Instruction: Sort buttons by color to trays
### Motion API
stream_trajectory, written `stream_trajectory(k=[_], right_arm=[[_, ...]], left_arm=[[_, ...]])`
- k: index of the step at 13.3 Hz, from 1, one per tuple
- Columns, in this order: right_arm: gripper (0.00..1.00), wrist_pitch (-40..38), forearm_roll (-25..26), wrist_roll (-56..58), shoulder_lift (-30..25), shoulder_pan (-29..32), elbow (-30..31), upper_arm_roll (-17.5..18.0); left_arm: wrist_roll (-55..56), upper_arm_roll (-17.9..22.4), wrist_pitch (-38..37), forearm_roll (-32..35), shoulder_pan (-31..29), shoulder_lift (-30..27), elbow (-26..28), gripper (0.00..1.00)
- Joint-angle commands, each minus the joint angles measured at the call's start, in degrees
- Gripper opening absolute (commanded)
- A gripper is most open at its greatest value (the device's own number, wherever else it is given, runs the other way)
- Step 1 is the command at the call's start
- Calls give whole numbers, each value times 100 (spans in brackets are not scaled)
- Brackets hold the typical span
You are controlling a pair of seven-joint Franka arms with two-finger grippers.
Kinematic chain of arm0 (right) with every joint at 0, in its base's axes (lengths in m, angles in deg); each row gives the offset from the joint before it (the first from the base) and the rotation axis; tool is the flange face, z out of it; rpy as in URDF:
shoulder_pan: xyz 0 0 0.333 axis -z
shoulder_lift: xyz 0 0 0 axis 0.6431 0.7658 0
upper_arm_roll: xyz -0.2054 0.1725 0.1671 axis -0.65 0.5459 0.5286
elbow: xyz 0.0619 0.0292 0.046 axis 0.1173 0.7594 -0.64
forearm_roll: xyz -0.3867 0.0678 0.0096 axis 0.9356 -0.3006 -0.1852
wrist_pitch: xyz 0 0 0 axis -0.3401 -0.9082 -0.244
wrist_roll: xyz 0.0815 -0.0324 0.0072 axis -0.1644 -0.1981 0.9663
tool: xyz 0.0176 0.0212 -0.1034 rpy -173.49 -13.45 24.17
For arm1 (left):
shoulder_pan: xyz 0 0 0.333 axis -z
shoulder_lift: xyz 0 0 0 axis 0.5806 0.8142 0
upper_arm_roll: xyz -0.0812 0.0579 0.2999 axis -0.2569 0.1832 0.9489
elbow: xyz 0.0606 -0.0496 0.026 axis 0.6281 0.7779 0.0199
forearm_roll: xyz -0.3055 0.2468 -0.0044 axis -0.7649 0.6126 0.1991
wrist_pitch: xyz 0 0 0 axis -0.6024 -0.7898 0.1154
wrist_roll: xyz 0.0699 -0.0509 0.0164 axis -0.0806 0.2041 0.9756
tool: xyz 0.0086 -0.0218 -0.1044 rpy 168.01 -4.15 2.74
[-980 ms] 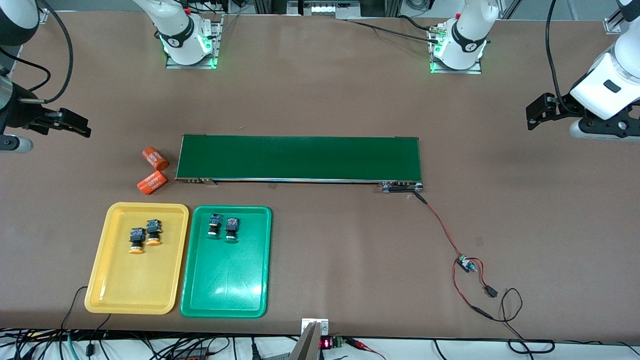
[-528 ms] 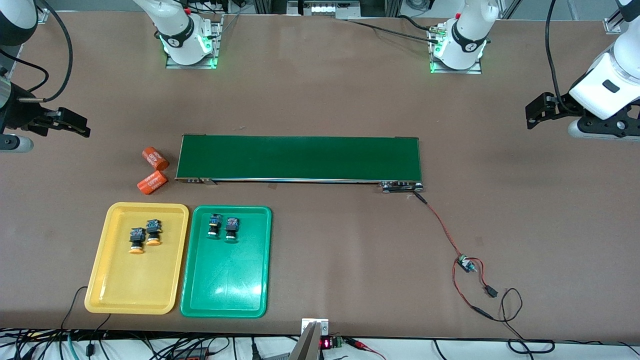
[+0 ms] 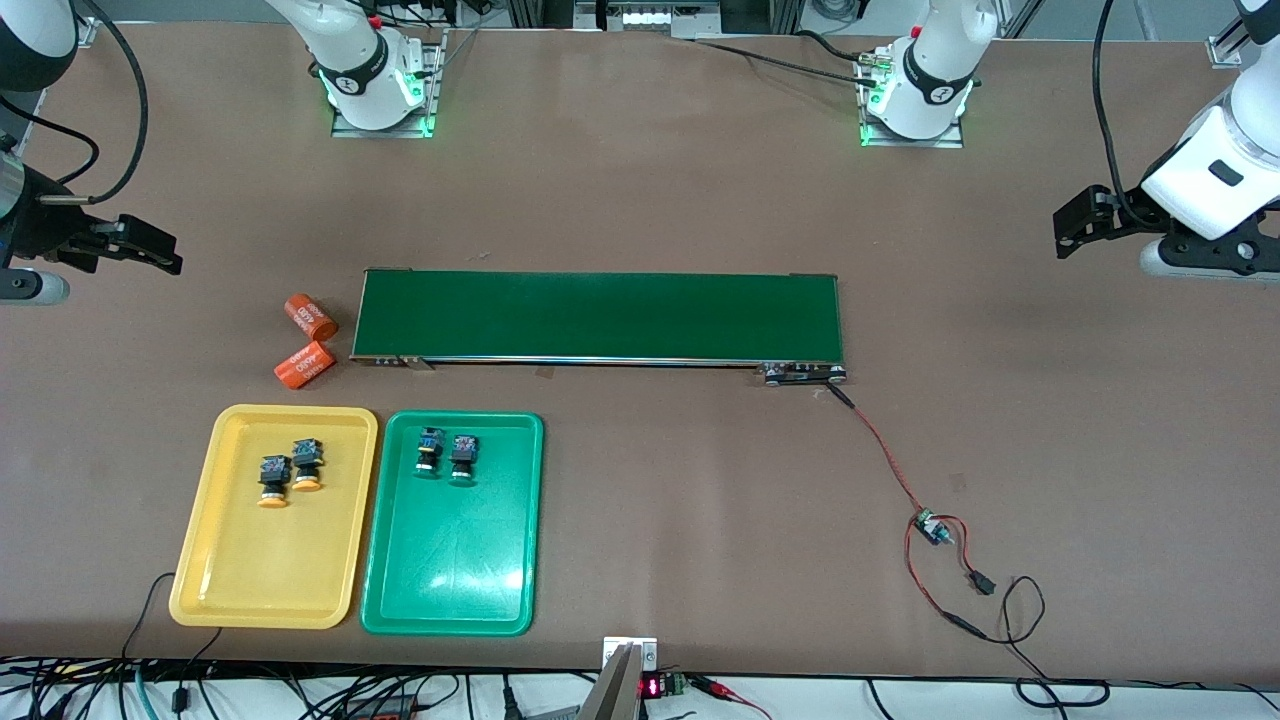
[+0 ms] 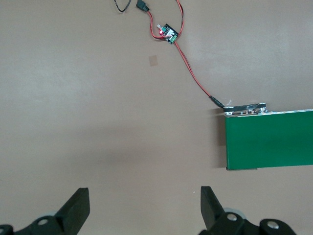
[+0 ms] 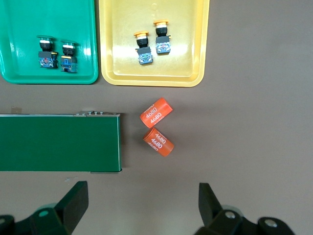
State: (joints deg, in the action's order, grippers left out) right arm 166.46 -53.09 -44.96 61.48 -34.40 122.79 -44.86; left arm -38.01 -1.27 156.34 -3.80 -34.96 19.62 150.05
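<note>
My right gripper (image 3: 150, 250) hangs empty with jaws spread over bare table, well apart from the yellow tray (image 3: 200, 560) holding two yellow-capped buttons (image 3: 273, 480) and the green tray (image 3: 450, 590) beside it holding two green-capped buttons (image 3: 462, 457). My left gripper (image 3: 1068, 228) waits spread too, empty, farther still from both trays.

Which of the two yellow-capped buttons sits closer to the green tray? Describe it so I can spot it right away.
Find the yellow tray, which lies beside the green tray at the right arm's end of the table. Two yellow-capped buttons stand close together in it. Yours is the button toward the green tray, slightly farther from the front camera than its twin.
</note>
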Motion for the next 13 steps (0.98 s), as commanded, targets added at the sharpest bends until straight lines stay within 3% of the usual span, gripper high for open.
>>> stream_trajectory(k=[1, 13], right_arm=[[100, -82, -43, 100, 12, -8, -81, 24], [100, -469, -43, 12, -277, -61, -11, 59]], left_arm=[[-100, 22, -110, -87, -28, 35, -139, 100], [-91, 40, -110, -87, -28, 35, -139, 100]])
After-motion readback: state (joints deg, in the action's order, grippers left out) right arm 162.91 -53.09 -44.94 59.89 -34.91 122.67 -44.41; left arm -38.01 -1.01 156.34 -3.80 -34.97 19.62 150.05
